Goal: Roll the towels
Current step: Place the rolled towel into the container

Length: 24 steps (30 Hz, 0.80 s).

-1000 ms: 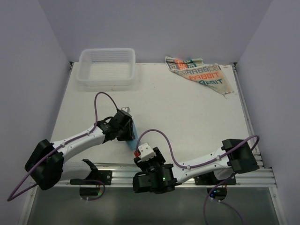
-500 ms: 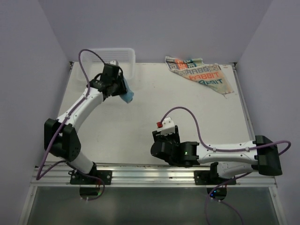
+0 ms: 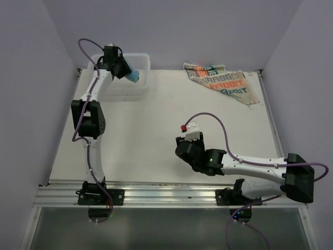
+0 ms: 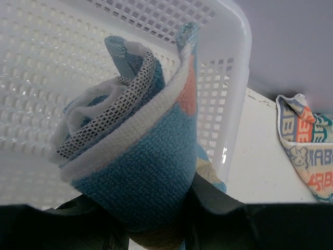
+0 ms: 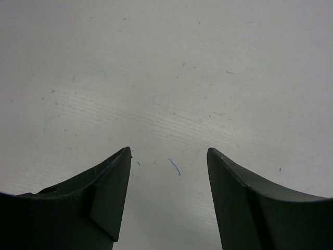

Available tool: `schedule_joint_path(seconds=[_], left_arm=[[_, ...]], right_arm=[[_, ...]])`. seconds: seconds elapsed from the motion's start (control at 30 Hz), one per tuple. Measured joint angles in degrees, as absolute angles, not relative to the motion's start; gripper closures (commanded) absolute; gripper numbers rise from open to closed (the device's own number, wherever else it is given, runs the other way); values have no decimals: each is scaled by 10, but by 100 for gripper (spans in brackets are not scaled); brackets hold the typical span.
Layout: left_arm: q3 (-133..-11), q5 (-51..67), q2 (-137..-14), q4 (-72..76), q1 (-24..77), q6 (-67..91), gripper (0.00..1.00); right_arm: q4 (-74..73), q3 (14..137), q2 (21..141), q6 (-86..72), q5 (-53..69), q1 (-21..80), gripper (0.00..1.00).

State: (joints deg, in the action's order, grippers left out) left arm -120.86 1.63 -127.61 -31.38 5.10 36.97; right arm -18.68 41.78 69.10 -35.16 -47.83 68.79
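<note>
We saw the left gripper (image 3: 125, 72) reached out to the far left, jaws partly closed around the rolled light blue towel (image 4: 136, 172), holding it up over the right part of the white basket (image 3: 146, 63), roll end facing the wrist camera. The right gripper (image 5: 169, 155) stood partly open with nothing in it, pointing at bare bench (image 3: 156, 117) right of the middle. The cream RABBIT towel (image 3: 225, 83) lay unrolled and rumpled at the far right corner of the bench, well apart from both grippers.
</note>
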Motion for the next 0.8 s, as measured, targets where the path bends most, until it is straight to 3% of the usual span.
schedule_joint_path(seconds=[0.57, 0.8], left_arm=[[-1237, 98, -1457, -173, 31, 498, 75], [-1230, 110, -1464, -133, 29, 517, 55]], right_arm=[[-127, 418, 802, -336, -365, 604, 37], [-113, 425, 846, -332, -342, 599, 37]])
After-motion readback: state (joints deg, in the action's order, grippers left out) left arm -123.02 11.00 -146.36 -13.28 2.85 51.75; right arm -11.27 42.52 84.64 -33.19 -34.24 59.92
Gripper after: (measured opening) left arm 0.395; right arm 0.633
